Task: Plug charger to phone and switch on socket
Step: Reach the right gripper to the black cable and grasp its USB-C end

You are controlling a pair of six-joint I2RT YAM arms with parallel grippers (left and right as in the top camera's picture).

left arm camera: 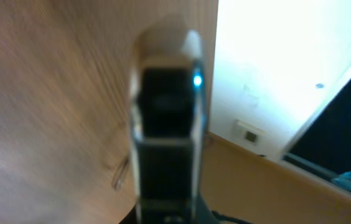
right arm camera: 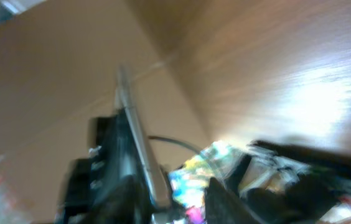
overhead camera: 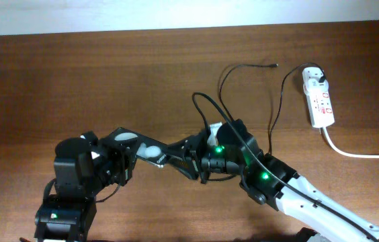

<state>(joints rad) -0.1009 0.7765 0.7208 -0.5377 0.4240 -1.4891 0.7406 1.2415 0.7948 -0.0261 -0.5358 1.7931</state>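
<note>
Your left jaws grip the phone near the bench's front middle; the right jaws, I cannot tell. The charger tip lies loose by the far edge. Plugging in and the socket switch look not done yet.

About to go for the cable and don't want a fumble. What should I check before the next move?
1. Grip on phone: ok, held in left jaws.
2. Connector tip lying free on table: ok.
3. Tip in phone: not ok, apart.
4. Plug head in socket: ok.
5. Socket switch on: cannot tell.
6. Cable clear of right arm: cannot tell.
</note>
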